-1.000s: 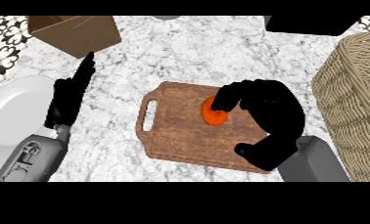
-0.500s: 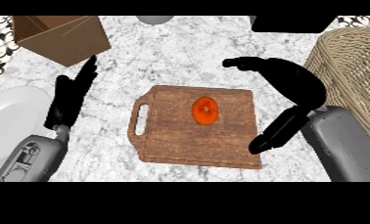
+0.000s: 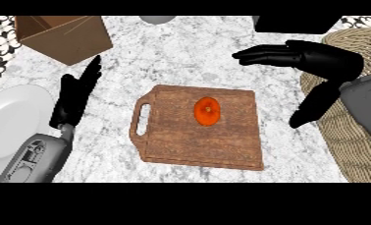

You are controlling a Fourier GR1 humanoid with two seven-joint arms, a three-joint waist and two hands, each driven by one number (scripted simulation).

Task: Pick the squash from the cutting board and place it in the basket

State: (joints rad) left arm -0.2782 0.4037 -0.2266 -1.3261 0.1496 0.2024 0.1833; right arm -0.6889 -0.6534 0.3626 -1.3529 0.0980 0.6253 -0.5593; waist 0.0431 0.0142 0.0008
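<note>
Squash (image 3: 207, 111) is seen lying on the cutting board (image 3: 192, 143), in the upper middle part, well right of the board's handle slot (image 3: 143, 120). It is orange and oval, and is held by neither hand.

The board is laid on the marble counter (image 3: 181, 57), handle end to the left, slightly skewed.

Right hand (image 3: 326, 61) is found beyond the board's upper right corner, apart from the squash. Its fingers (image 3: 264, 54) are stretched out flat toward the left and the thumb (image 3: 311, 108) is spread downward; the hand is wide open and nothing is gripped. Part of the hand is seen against the basket's rim.

Basket (image 3: 346, 140) is noted at the right edge, woven, just beside the board's right side and only partly in view.

Left hand (image 3: 74, 96) is seen left of the board, fingers straight and pointing up, at rest, with nothing held.

A white plate (image 3: 18, 116) is noted at the left edge, and a cardboard box (image 3: 65, 37) at the upper left. A dark block (image 3: 293, 22) is cut off at the top right.
</note>
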